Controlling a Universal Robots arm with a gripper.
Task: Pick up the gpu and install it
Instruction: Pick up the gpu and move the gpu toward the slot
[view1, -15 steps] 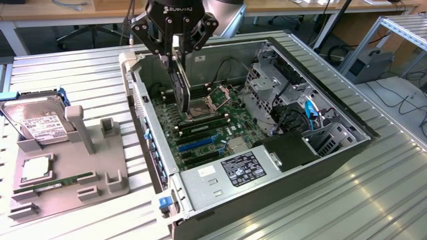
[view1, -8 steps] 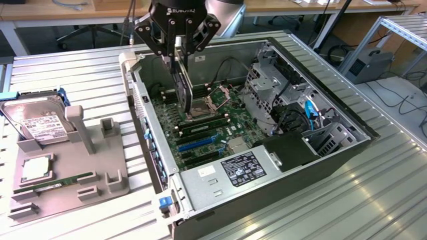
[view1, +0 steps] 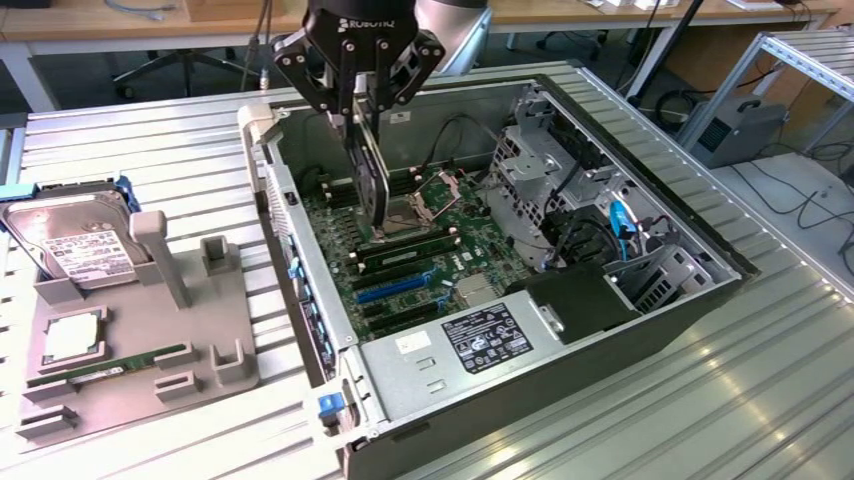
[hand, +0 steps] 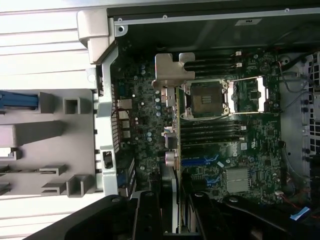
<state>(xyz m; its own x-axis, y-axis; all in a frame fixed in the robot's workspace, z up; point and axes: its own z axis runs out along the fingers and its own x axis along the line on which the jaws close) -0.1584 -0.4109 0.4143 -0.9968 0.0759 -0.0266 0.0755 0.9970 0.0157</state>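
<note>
While your gripper (view1: 363, 105) holds the gpu (view1: 374, 185) upright, jaws partway closed on it, over the motherboard (view1: 427, 255), open case (view1: 641, 300) on ribbed metal table (view1: 747, 400); grey fixture (view1: 147, 340) at nine o'clock in the exterior view, drive cage (view1: 534, 175) at three, case wall (view1: 280, 200) beside its bracket (hand: 172, 70)

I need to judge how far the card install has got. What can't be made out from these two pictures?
- Exterior view: whether the gpu, clamped in the gripper, touches the motherboard; the card's own lower end hides the contact.
- Wrist view: the gpu's flat faces; it is seen edge-on.
- Exterior view: the hard drive label's text; too small.
</note>
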